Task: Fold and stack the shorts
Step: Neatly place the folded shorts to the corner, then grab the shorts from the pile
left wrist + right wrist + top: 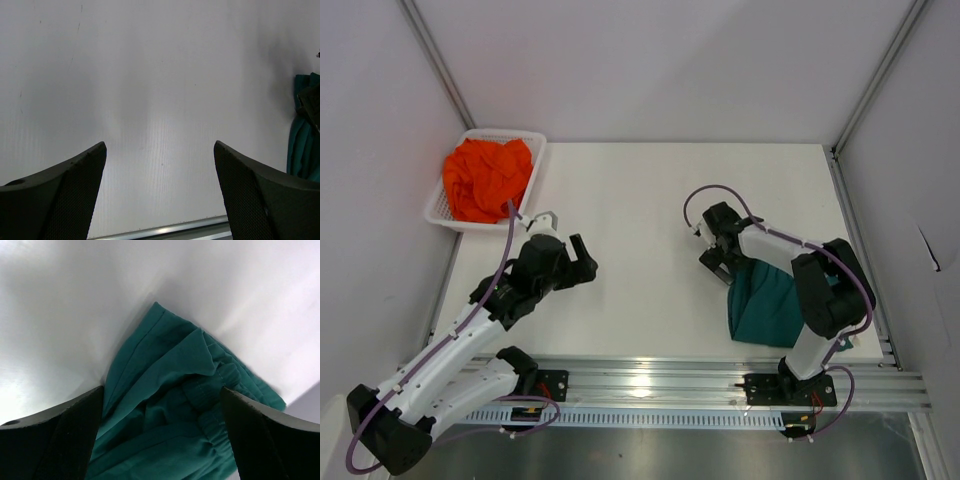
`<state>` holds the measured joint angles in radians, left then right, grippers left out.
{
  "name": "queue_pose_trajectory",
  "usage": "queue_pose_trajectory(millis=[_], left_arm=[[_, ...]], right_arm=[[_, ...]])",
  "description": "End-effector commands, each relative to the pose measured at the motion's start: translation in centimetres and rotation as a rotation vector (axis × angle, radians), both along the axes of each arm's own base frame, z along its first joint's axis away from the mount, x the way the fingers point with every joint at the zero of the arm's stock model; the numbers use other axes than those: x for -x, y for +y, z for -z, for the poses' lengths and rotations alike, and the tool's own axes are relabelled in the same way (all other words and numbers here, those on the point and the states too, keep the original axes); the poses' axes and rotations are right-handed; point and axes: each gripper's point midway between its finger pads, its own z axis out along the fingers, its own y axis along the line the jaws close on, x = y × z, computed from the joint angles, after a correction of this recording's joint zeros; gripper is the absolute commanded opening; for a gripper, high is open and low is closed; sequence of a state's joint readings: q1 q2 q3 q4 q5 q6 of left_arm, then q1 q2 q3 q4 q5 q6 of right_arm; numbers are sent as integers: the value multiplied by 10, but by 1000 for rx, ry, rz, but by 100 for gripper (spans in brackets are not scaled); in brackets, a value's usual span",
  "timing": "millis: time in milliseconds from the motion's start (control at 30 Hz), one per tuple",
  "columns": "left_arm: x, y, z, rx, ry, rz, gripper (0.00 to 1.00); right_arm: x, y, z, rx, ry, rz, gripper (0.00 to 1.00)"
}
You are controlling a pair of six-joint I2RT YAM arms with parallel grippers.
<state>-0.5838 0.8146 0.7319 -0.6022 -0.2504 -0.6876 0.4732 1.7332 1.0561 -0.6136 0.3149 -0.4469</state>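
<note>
The teal shorts (pixel 767 305) lie rumpled at the right of the bench (pixel 650 200) with their long axis running roughly left to right. The right end effector (pixel 161 390) is over their left end, released. The orange shorts (pixel 485 180) sit bunched in the basket (pixel 536 160) at far left, and the left end effector (pixel 160 145) is released too.

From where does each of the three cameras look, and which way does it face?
Top external: above, behind the robot, facing down on the table; left arm, right arm, orange shorts in the basket and teal shorts show.
Left wrist: on the left arm, facing bare table; open left fingers show.
Right wrist: on the right arm, facing the teal shorts; open right fingers show.
Shared: teal shorts, in all three.
</note>
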Motion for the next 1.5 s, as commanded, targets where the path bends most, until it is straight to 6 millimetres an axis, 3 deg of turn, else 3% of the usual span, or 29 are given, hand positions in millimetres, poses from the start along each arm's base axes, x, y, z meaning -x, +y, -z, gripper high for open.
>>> queue_pose_trajectory(millis=[0,133,200,367,467,500,567,700,733,800,833,867,900,967,1000,1067,1133,1167,1200,1233,1300,1333,1433,1467], left_arm=[[-1,3,-10,-3,-31,6,89],[-4,8,-14,-31,-33,-17,91],[-7,9,-18,-32,-30,-24,92],[-20,20,-32,-26,-32,-84,92],[-30,31,-47,-24,-49,-131,93],[-36,34,-66,-11,-75,-141,93],[-46,45,-69,-11,-52,-182,94],[-78,67,-100,65,-54,-263,94],[-88,85,-117,83,-87,-321,94],[-104,102,-114,92,-61,-379,94],[-111,119,-114,94,-63,-433,94],[-120,136,-132,108,-101,-482,94],[-133,144,-121,122,-63,-516,94],[-149,175,-134,148,-76,-599,93],[-166,194,-126,149,-47,-666,92],[-183,208,-127,158,-29,-711,91],[-210,224,-111,135,18,-755,91],[-223,229,-126,141,-16,-765,91],[-232,231,-118,136,-1,-766,91],[-248,234,-88,129,63,-767,91],[-268,239,-89,140,60,-772,90],[-279,242,-59,135,122,-775,89],[-302,248,-58,150,114,-783,88],[-309,248,-37,156,150,-791,88]], right_arm=[[2,-28,-8,111,-26,35,99],[-35,9,-59,-77,-249,21,100],[-52,27,-100,-176,-374,10,99],[-70,73,-173,-383,-592,-33,100],[-69,98,-188,-556,-617,28,99],[-72,107,-193,-614,-627,54,99],[-73,124,-195,-722,-612,129,100],[-65,158,-184,-993,-509,323,99],[-59,158,-158,-989,-468,346,100],[-57,166,-144,-1034,-486,366,99],[-51,174,-136,-1044,-488,347,99],[-46,176,-120,-1039,-484,354,99],[-41,180,-115,-1042,-484,347,99],[-25,195,-104,-1045,-495,290,99],[-21,197,-103,-1040,-514,277,99],[-4,213,-106,-1058,-521,201,99],[7,222,-109,-1052,-548,151,99],[9,221,-110,-1061,-561,148,100],[11,222,-110,-1071,-559,141,99],[15,226,-111,-1092,-542,118,99],[20,224,-112,-1115,-549,105,100],[21,224,-113,-1130,-545,92,99],[23,223,-116,-1137,-559,77,99],[22,221,-117,-1132,-566,80,100]])
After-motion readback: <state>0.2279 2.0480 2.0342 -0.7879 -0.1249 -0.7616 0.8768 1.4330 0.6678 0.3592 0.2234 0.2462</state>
